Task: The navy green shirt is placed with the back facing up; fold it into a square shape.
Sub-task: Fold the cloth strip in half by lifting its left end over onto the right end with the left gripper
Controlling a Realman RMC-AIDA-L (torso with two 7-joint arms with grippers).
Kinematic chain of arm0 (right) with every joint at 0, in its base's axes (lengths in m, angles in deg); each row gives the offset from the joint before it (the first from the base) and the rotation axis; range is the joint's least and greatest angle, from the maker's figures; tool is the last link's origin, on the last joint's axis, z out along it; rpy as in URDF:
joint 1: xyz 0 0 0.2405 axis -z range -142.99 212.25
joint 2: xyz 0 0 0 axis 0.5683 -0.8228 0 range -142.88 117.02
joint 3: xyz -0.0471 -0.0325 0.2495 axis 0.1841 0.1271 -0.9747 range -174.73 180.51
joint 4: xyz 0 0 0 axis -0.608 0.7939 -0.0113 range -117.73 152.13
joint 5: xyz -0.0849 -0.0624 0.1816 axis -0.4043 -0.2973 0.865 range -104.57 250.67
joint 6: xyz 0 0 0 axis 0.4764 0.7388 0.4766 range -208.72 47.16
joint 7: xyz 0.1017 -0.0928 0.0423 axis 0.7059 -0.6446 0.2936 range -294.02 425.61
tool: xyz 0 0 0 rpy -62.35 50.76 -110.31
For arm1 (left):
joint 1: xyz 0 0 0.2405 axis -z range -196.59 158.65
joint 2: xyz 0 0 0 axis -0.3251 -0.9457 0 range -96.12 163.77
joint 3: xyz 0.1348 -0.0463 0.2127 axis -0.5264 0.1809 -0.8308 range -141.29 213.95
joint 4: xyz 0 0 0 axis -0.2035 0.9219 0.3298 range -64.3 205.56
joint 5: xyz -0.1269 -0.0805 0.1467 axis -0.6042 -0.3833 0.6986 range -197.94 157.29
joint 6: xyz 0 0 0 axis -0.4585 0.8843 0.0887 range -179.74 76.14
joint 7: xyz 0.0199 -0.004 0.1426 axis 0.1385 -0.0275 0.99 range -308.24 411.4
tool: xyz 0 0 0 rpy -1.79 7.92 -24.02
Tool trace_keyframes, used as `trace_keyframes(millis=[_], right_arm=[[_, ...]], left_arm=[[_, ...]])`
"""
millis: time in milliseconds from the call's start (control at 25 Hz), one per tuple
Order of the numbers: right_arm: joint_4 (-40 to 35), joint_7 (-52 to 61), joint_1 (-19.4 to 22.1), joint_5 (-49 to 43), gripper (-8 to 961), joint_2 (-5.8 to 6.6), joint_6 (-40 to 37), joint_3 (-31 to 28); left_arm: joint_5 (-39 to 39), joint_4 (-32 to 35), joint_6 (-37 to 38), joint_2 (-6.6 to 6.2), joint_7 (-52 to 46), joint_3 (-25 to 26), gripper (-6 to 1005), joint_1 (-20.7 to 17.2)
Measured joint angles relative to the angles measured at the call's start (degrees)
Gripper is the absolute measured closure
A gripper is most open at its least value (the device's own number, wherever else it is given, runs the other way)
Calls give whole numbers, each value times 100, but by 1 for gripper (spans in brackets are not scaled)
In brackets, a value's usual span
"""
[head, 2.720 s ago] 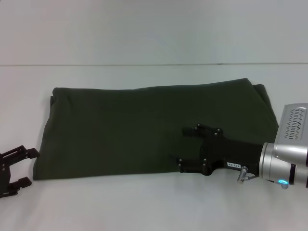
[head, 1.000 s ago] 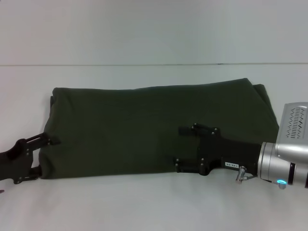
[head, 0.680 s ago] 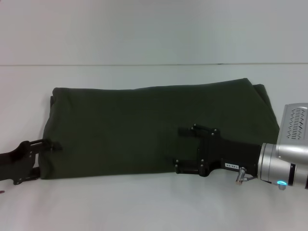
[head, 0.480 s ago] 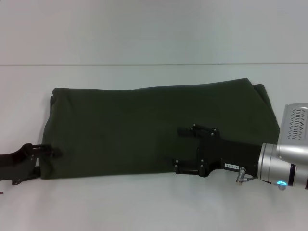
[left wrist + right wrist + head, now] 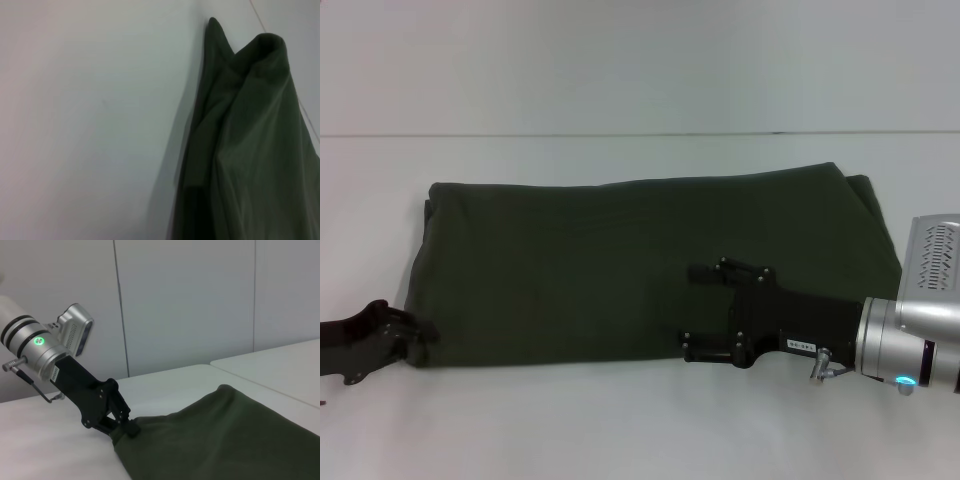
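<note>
A: Shirt first. Where's yours sitting?

B: The navy green shirt (image 5: 640, 265) fills the middle of the head frame, folded into a long horizontal band on the white table (image 5: 640, 430). Plain olive side up, no lettering showing. You've got a second layer peeking out along its upper right edge, near the right end.

A: Corners?

B: Lower left corner is where your left gripper (image 5: 408, 330) is. Its fingers are closing on the cloth right at that corner, low in the left of the frame. The right wrist picture backs that up: the same gripper (image 5: 122, 426) shows in the lower left there, closing on the shirt's (image 5: 225, 440) corner, fabric bunched at the tips. The left wrist picture gives you the shirt (image 5: 250, 150) hanging in folds along the right side, with bare table (image 5: 90, 125) on the left; one dark fingertip visible at the bottom.

A: And your right one?

B: Right gripper (image 5: 690, 312) comes in from the lower right of the head frame, lying over the shirt's lower edge, right of centre. Fingers are spread wide apart, one further up over the cloth, one at the hem line. Can't tell whether they touch the fabric. Nothing held between them.

A: Anything else around?

B: A pale wall (image 5: 190, 305) with vertical seams fills the top of the right wrist picture.
</note>
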Motion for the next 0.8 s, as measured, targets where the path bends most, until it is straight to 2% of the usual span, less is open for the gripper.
trace_keyframes(millis=[280, 800], right_arm=[[0, -1, 0, 0, 38, 0, 1, 2], [5, -2, 4, 119, 38, -8, 2, -21]], left_arm=[[5, 3, -5, 0, 7, 6, 983, -6], [465, 296, 85, -144, -20, 85, 989, -55]])
